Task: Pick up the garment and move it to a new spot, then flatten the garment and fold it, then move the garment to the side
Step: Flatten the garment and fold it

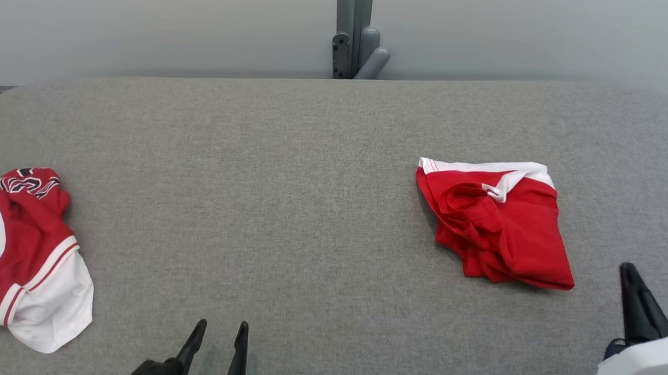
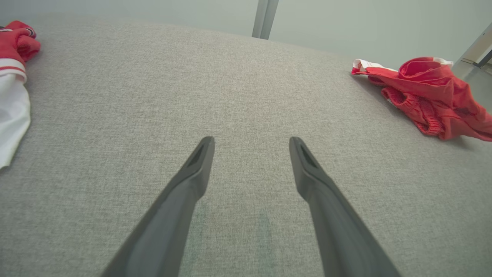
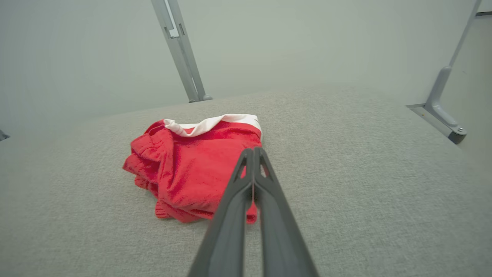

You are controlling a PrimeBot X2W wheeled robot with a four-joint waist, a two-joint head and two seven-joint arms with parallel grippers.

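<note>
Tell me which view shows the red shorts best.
Head view: the red shorts lie whole and unobstructed. The left wrist view crops them at its right edge; in the right wrist view the shut fingers of the right gripper hide part.

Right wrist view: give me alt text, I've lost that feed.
A crumpled red garment with a white band lies on the grey table, left of centre. The right pincer, shut and empty, points toward its near right edge; a metal post stands behind the table.
</note>
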